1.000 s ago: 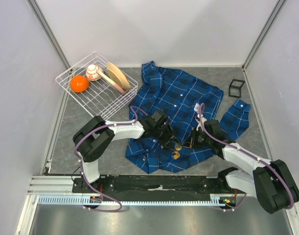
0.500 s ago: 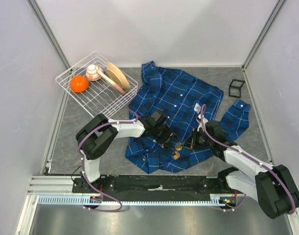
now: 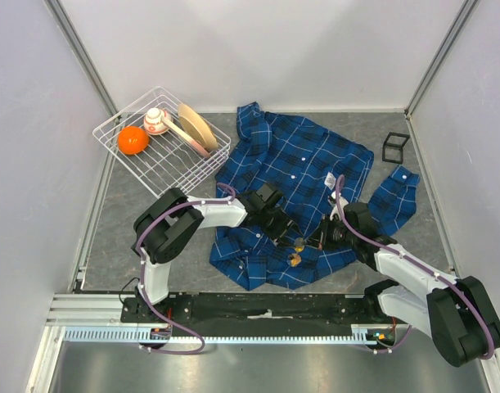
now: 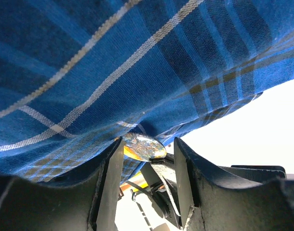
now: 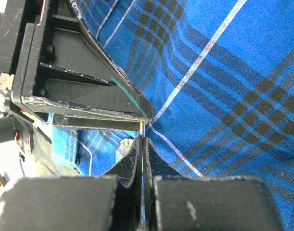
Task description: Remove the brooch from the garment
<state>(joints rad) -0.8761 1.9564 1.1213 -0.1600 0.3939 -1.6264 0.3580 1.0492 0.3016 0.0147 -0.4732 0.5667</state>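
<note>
Little has been changed in the last second. The left arm's elbow has been swung slightly rightward, while the left gripper (image 3: 286, 232) has been kept at the same spot on the shirt (image 3: 295, 160), close to its near hem on the desk (image 3: 135, 221). The brooch (image 3: 299, 243) is found where it was, on the cloth, so removal is judged not done. The step in hand looks like lining up for the pull.

Left gripper: jaws are held apart above the cloth. The brooch is sat in the gap against the left finger, with daylight left on the right side, so it is not clamped.

Brooch: a glossy amber oval. In the left wrist view its long axis is laid across the gap, finger to finger, tipped a bit down to the right. From above it is too small for an axis to be read. A second amber spot is seen just nearer; whether it is the same piece cannot be told.

Right gripper (image 3: 320, 240): closed tight, with its tips pressed to the cloth just right of the brooch, by the left gripper's finger. Whether a pin or fold is pinched cannot be told.
</note>
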